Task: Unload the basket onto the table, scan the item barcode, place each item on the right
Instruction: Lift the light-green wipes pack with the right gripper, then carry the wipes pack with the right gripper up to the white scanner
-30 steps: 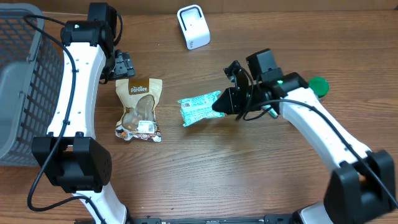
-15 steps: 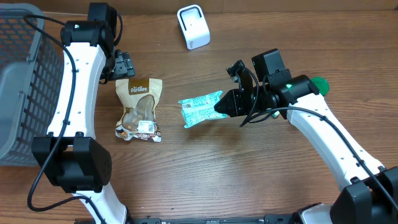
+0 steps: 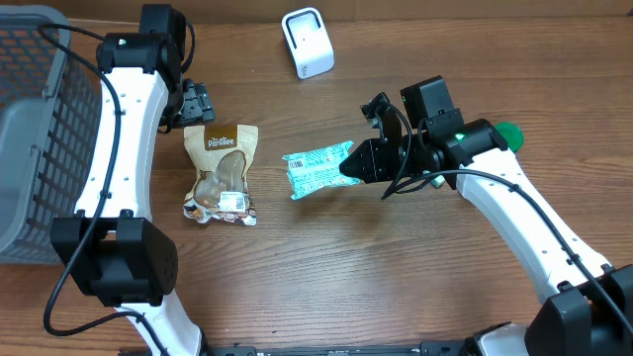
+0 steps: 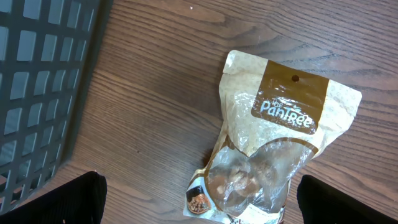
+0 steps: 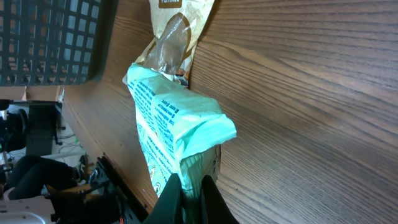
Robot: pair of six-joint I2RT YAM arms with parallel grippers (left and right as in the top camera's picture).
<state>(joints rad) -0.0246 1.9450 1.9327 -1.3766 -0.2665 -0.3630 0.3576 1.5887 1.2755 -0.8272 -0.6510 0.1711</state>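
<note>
I hold the mint-green plastic packet (image 3: 316, 170) by the end nearer my right arm, my right gripper (image 3: 354, 166) clamped tight on its crimped edge. The rest of the packet stretches away from the fingers toward the middle of the wooden table (image 3: 326, 267), printed side up in the overhead view. From my right wrist the packet (image 5: 177, 134) bulges out above the pinched fingers (image 5: 171, 202), and I cannot tell whether its far end touches the wood. The white barcode scanner (image 3: 308, 42) stands at the far edge of the table, well apart from the packet. Beside the packet's free end, not touching it, lies a brown-and-tan pouch (image 3: 222, 174) with a clear window and a small white label at its near end. My left gripper (image 3: 196, 103) hangs just beyond the pouch's far edge with its jaws spread wide, holding nothing; in my left wrist view the pouch (image 4: 273, 149) lies between the two dark fingertips (image 4: 74, 199). A grey mesh basket (image 3: 30, 129) stands on my left side, and a green round object (image 3: 507, 135) shows behind my right arm.
</note>
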